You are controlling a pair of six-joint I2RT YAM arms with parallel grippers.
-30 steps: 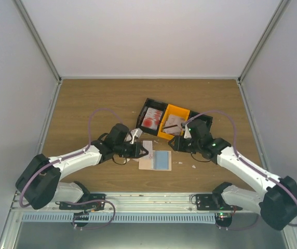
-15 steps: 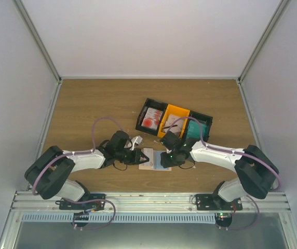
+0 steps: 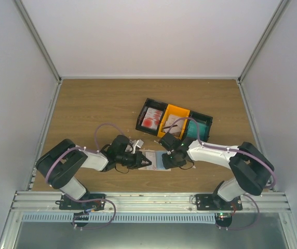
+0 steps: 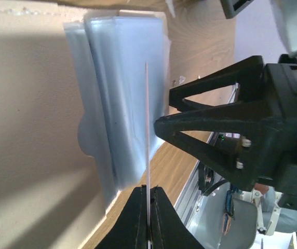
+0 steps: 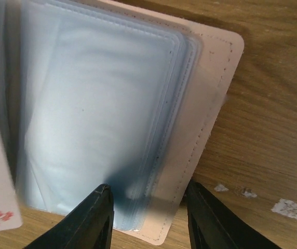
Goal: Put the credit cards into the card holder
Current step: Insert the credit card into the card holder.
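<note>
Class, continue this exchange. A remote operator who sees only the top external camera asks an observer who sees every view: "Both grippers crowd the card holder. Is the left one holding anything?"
Observer: Yes. The left gripper is shut on a thin white plastic card, which the left wrist view shows edge-on.
Operator: Is the holder open?
Observer: The beige-tan folding card holder lies open, with its clear plastic sleeves fanned out.
Operator: And the right gripper?
Observer: The right gripper is open. In its wrist view, the sleeves' near corner shows between its fingers.
</note>
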